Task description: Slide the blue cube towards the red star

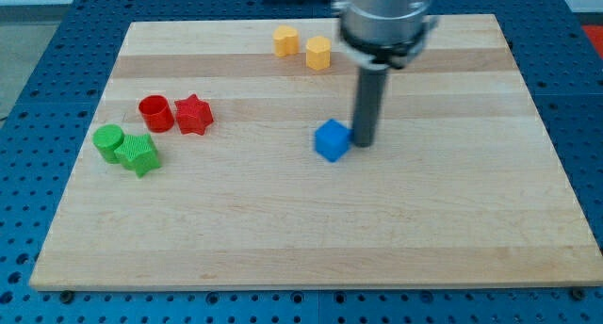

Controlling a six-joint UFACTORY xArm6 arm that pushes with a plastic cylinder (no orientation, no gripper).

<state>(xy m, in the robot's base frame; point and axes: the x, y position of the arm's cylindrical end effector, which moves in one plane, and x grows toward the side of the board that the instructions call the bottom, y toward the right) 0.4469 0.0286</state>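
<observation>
**Tip set against the blue cube, ready for the push left**

My tip [363, 142] stood on the wooden board [283, 239], just at the right side of the blue cube [331, 140], touching it or nearly so; I could not tell which. I carried no gripper, only the bare rod, so there was nothing to open or close and nothing held.

The blue cube sat near the middle of the board, a little toward the view's right. The red star [193, 114] lay well apart from it, toward the view's left and slightly higher. A red cylinder [155, 112] sat just beside the star on its left, and below those were a green cylinder [109, 141] and a green star [139, 154], close together. Two yellow blocks [285, 40] [318, 53] rested near the view's top.

I judged the approach step to be done and the push itself to be just starting. The next move called for a steady slide toward the view's left, angled a touch upward, with the tip kept behind the cube's centre so the cube would not spin off its line.
</observation>
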